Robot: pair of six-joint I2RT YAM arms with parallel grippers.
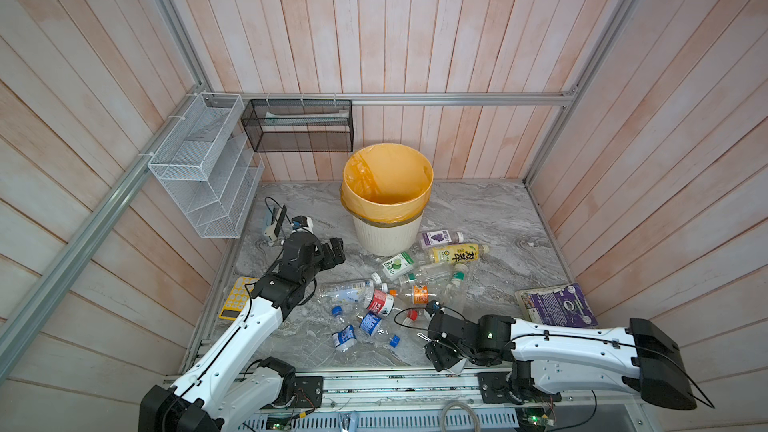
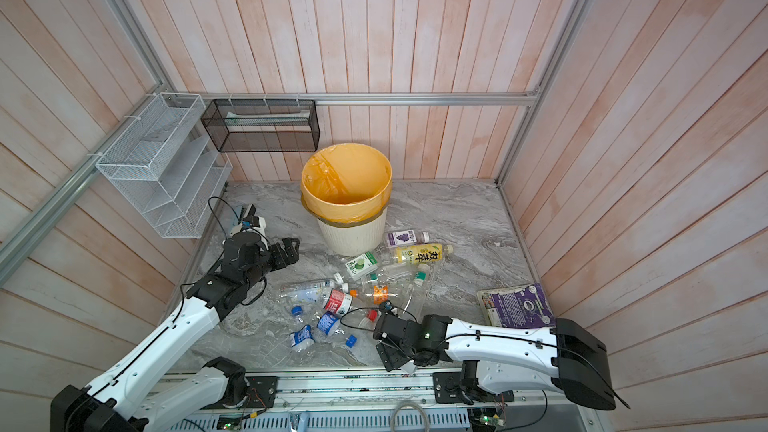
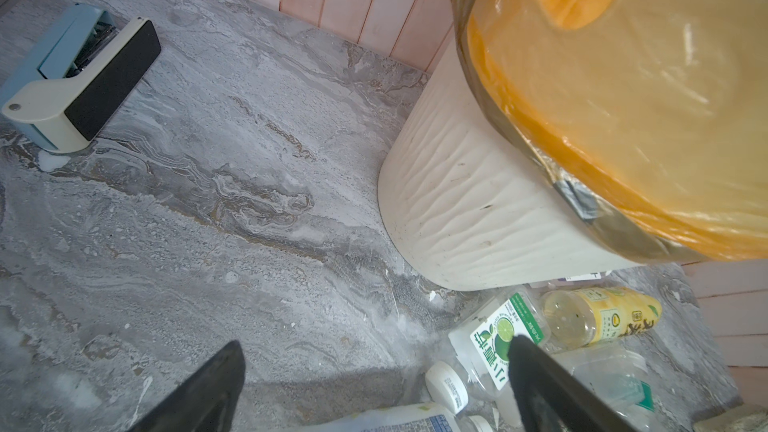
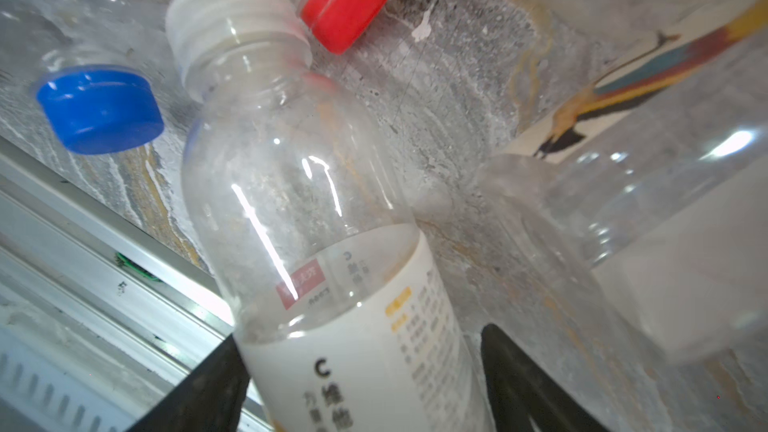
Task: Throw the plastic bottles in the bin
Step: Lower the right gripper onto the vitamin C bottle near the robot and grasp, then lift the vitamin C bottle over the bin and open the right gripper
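The bin [image 1: 386,238] stands at the back middle, cream and ribbed, with a yellow-orange bag over its rim; the left wrist view shows its wall [image 3: 457,201] close by. Several plastic bottles lie in front of it, among them a yellow-label one [image 1: 455,254], a green-label one [image 1: 398,264] and a red-label one [image 1: 380,302]. My left gripper [image 1: 332,251] hangs open and empty left of the bin [image 2: 353,238]. By the front edge, my right gripper [image 4: 365,338] stands open around a clear bottle with a white label [image 4: 332,243]; one finger touches it, the other shows a small gap.
A stapler [image 1: 274,222] lies at the back left and a yellow calculator [image 1: 237,297] under my left arm. A purple packet [image 1: 557,305] lies at the right. A white wire rack [image 1: 208,168] and a black mesh basket [image 1: 299,126] hang on the walls. Bottles with blue [image 4: 99,110] and red [image 4: 345,2] caps are near.
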